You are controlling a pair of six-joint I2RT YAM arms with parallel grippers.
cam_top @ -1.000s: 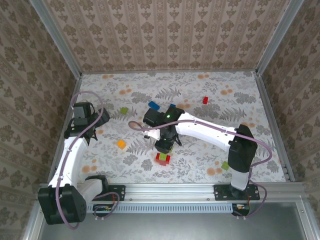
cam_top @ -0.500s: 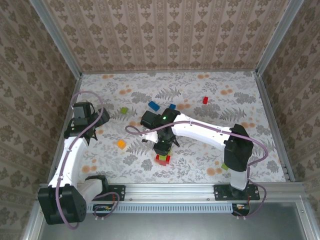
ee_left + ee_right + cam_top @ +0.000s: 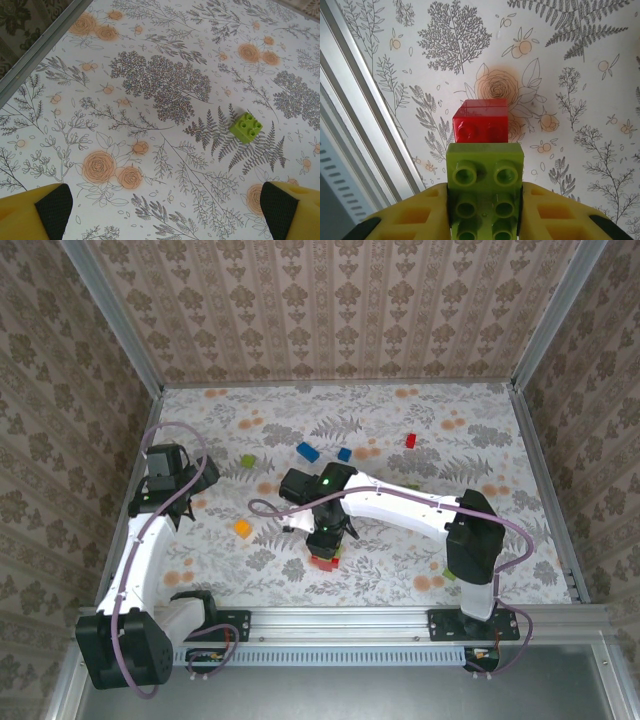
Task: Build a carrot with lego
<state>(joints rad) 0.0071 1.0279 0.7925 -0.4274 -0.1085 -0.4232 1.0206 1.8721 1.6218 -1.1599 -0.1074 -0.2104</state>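
Note:
My right gripper [image 3: 485, 212] is shut on an oblong green lego brick [image 3: 485, 192], studs facing the camera. Just past the brick's far end a clear red lego brick [image 3: 481, 121] stands on the table; I cannot tell whether the two touch. From above, the right gripper [image 3: 325, 540] hangs right over the red brick [image 3: 322, 563]. My left gripper [image 3: 190, 485] stays at the table's left side, open with nothing between its fingers [image 3: 50, 207]. A small square green brick [image 3: 246, 127] lies ahead of it, to the right.
Loose bricks lie about: orange [image 3: 242, 528], green [image 3: 247, 461], two blue [image 3: 307, 451] [image 3: 344, 454], red [image 3: 410, 440] at the back, and green [image 3: 450, 571] by the right arm. The metal rail [image 3: 365, 125] runs close on the near side of the red brick.
The right gripper with the green brick has moved toward the near edge and down over the red brick. The left arm has not moved.

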